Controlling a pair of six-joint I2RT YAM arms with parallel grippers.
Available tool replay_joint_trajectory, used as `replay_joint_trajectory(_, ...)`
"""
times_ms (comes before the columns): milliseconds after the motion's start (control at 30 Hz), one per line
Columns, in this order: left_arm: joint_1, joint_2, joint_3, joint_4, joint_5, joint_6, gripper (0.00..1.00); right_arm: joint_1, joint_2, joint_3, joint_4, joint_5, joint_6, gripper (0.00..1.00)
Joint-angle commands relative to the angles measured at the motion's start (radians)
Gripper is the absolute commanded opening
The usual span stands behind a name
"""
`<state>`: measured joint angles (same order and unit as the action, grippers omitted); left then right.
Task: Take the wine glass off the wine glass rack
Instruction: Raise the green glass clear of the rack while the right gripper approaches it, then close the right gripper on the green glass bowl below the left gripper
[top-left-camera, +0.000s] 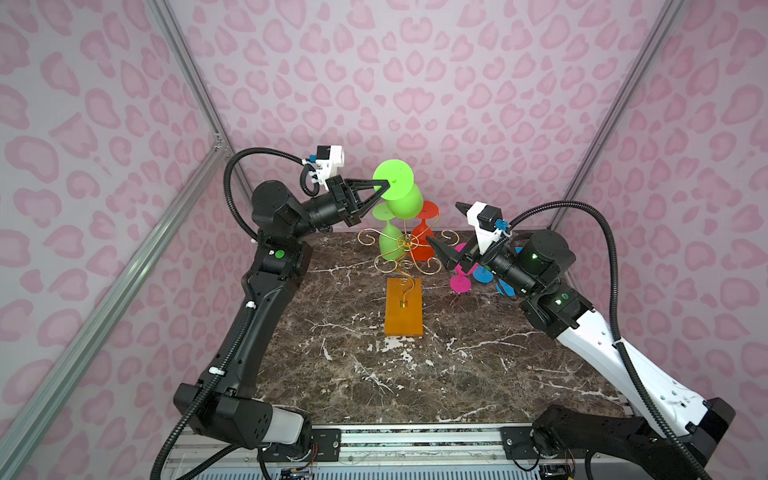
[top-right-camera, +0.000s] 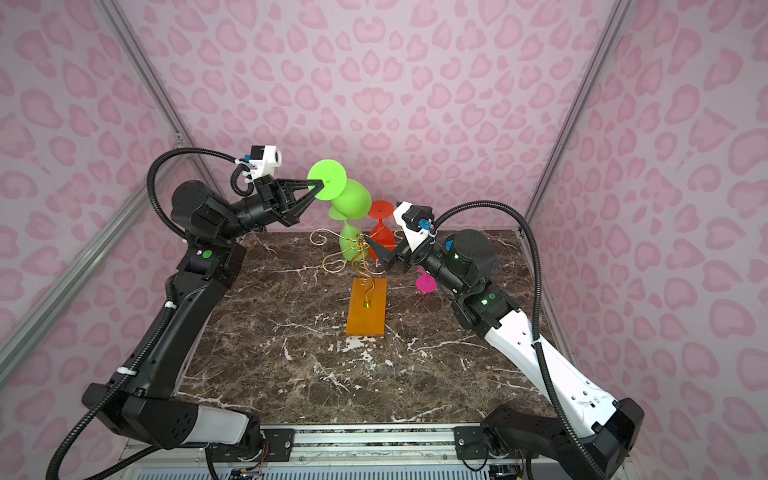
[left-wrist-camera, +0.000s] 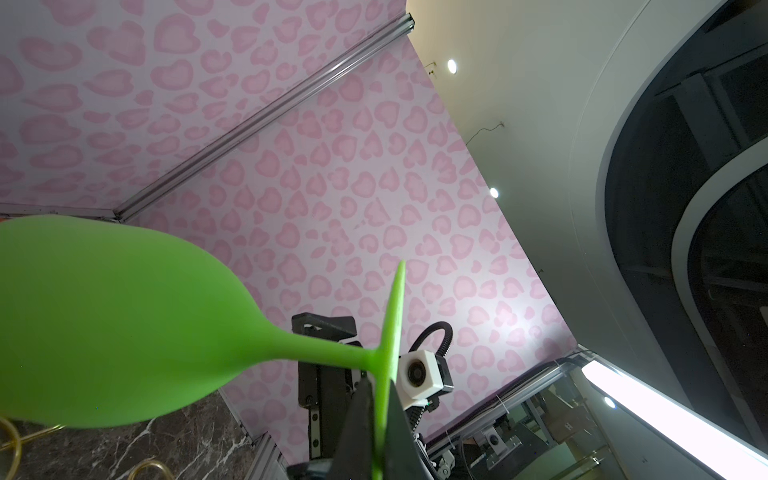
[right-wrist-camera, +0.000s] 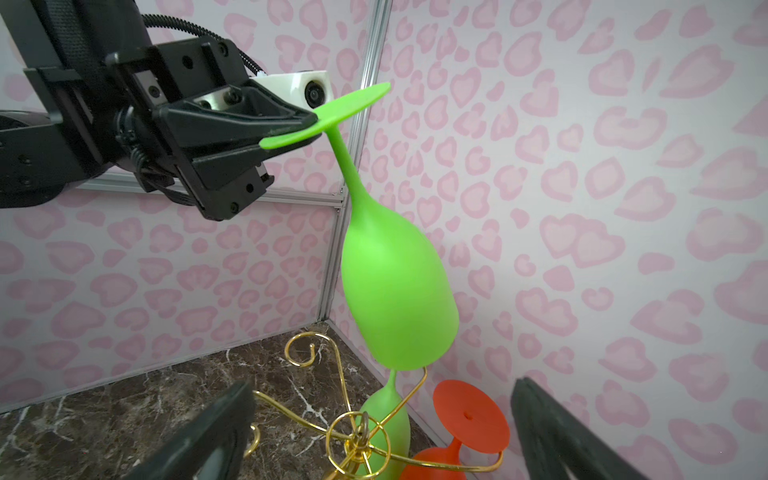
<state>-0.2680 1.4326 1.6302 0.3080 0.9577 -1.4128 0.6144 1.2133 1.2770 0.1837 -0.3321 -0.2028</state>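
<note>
A lime-green wine glass (top-left-camera: 405, 203) hangs upside down and tilted above the wine glass rack (top-left-camera: 405, 241), a gold wire stand on an orange wooden base (top-left-camera: 403, 305). My left gripper (top-left-camera: 387, 183) is shut on the edge of the glass's flat foot (right-wrist-camera: 332, 112); the foot is pinched between the fingers (left-wrist-camera: 361, 411). The bowl's rim (right-wrist-camera: 399, 361) is just over one curled rack arm. My right gripper (right-wrist-camera: 382, 386) is open and holds nothing, well higher than the rack's top hub (right-wrist-camera: 357, 436). In both top views it sits to the right of the rack (top-right-camera: 361, 249).
On the rack hang a second green glass (top-left-camera: 390, 243) and a red glass (top-left-camera: 424, 245). A pink glass (top-left-camera: 460, 282) and a blue one (top-left-camera: 484, 274) stand on the marble table (top-left-camera: 374, 374) under my right arm. Pink-patterned walls close in the back and sides.
</note>
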Motion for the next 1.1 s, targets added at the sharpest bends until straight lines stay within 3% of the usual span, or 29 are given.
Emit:
replay_joint_trajectory(0,-0.021,0.01,0.019,0.072,-0.005,-0.02,0.04,0.002,0.031,0.028,0.079,0.001,-0.03,0.98)
replay_joint_trajectory(400,-0.071,0.033,0.047,0.132,0.006,-0.1,0.04,0.002,0.159,0.147,0.074,-0.016,-0.039,0.98)
replay_joint_trajectory(1067,-0.094,0.036,0.039,0.195,0.016,-0.182,0.04,0.002,0.262,0.231,0.106,0.081,-0.009,0.95)
